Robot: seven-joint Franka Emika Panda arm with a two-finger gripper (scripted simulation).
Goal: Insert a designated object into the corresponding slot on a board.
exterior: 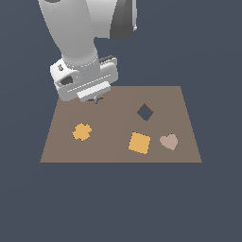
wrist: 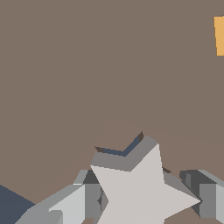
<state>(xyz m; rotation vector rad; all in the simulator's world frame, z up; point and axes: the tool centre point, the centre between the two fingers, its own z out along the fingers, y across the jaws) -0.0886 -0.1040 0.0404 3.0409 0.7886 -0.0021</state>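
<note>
Now the job looks to be at the putting-in step. The gripper [wrist: 142, 199] is pinching the star [wrist: 140, 192] between its two fingers [wrist: 205, 199], one on each side of it. In the wrist view the star sits right in the middle of the gripper, flat side up, with its points sticking out past the fingers. Just under the star is the slot [wrist: 118, 151]; only a thin dark strip of it peeks out along two of the star's edges, and the rest is hidden. So the star seems to be partly over or partly in its hole, but I cannot tell how deep. In the exterior view the gripper [exterior: 97, 98] is low over the far part of the board [exterior: 108, 151], and the hand hides both the star and the hole there. The other pieces are well apart from the gripper: the cross [exterior: 82, 132], the square [exterior: 139, 142] and the heart [exterior: 168, 141] lie nearer the front, and the square hole [exterior: 145, 112] is off to the side. Next, I think the star must go straight down with its points lined up, and then the fingers can let go. A small twist could make it stick.
</note>
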